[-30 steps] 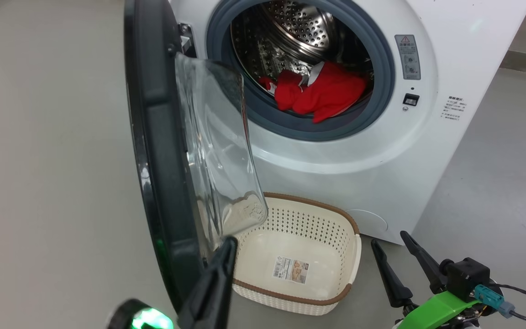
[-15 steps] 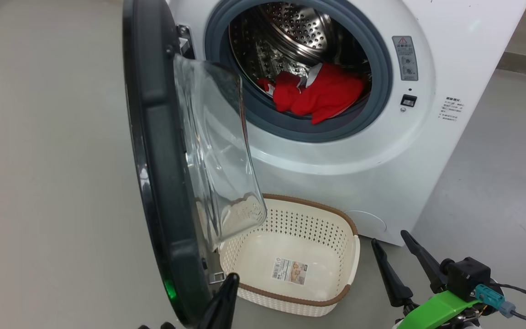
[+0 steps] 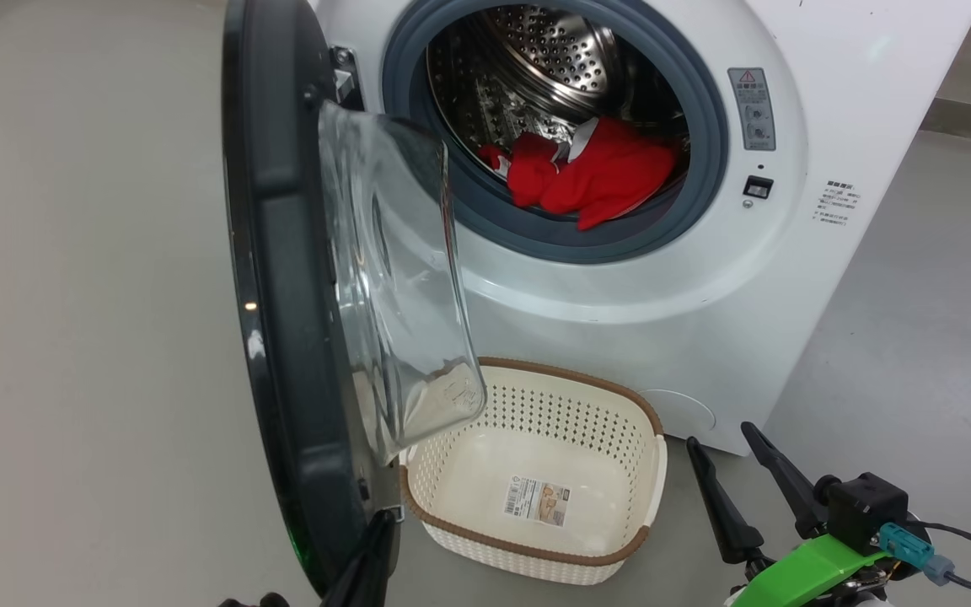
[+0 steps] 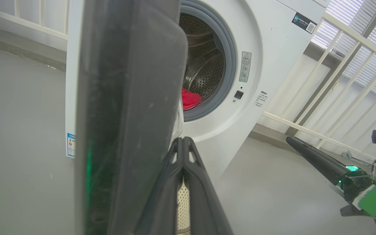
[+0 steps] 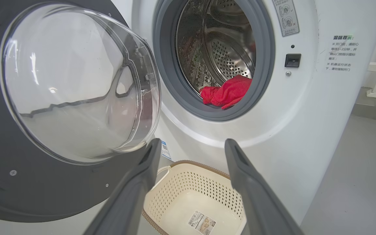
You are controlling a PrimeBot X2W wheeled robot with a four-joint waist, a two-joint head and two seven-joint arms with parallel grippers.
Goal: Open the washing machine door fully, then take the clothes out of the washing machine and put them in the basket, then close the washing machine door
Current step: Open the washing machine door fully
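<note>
While one door hangs open, one basket sits nearby.

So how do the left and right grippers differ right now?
The left gripper is shut, fingers pressed together; the right gripper is open, fingers spread. The left gripper sits beside the black rim of the washing machine door; the right gripper stands clear of it, facing the basket. Both have long dark fingers and hold nothing.
</note>
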